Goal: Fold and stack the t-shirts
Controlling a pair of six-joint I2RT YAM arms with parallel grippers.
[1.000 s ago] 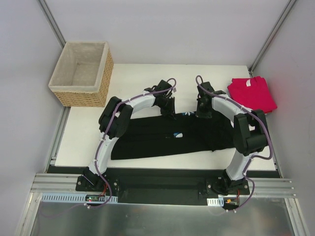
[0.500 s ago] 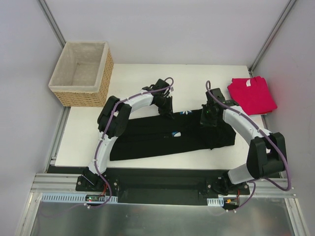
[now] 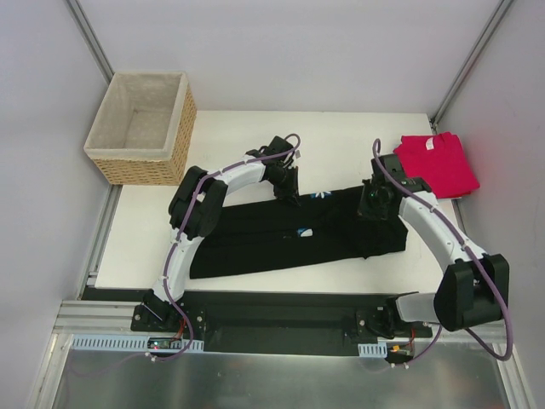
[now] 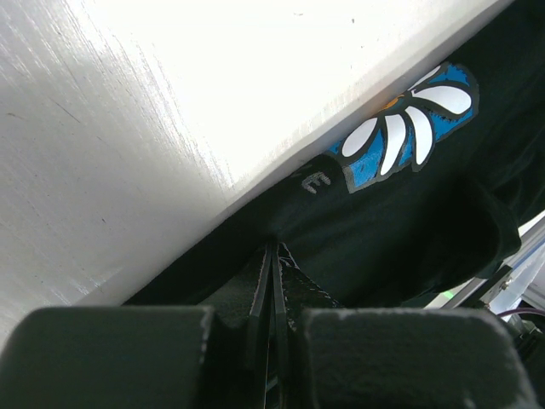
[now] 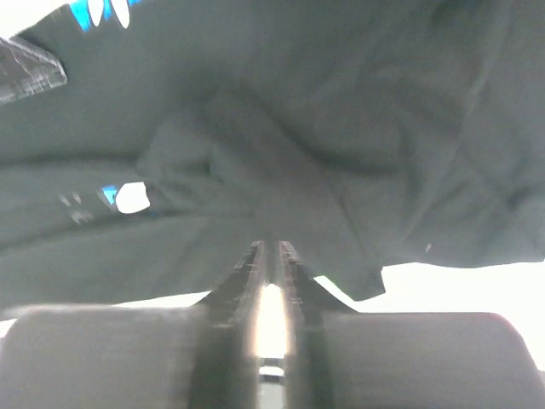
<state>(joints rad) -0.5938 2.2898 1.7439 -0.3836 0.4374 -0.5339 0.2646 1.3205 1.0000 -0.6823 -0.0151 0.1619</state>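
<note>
Left tool (image 4: 272, 249) pinching black shirt's (image 3: 272, 245) far edge, red shirt (image 3: 437, 166) apart

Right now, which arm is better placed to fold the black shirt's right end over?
Right, probably: the right hand sits over the right end of the black shirt; the left hand is shut on its far edge by the daisy print, nearer the middle.
</note>
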